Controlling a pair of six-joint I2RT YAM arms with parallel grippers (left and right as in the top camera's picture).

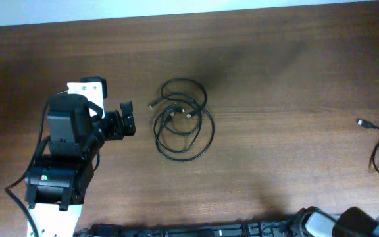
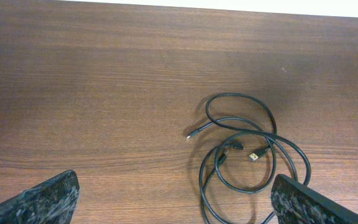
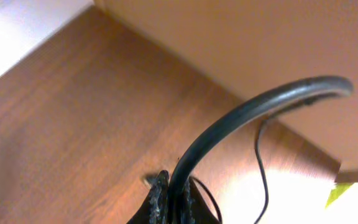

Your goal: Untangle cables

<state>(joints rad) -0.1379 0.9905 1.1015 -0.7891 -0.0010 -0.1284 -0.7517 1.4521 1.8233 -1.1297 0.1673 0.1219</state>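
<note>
Overhead view shows the cables (image 1: 183, 120) lying as a loose bundle of overlapping black loops on the wooden table (image 1: 281, 72), a little left of its middle. The left end effector (image 1: 126, 119) sits just beside the bundle on the side toward the table's left edge. It points at the loops and is not touching them.

From the left wrist camera, its two fingers (image 2: 42, 200) stand wide apart at the bottom corners of the frame, so it is open and holds nothing. The same bundle lies ahead between them, with one small plug (image 2: 191, 134) poking out to the left and two more plugs (image 2: 257, 154) resting inside the loops.

A separate cable (image 1: 376, 146) lies well apart, toward the table's right edge, its plug end pointing left toward the bundle. In the right wrist view, the right end effector (image 3: 173, 202) is closed on this separate cable (it arcs up and rightward out of the fingers).
</note>
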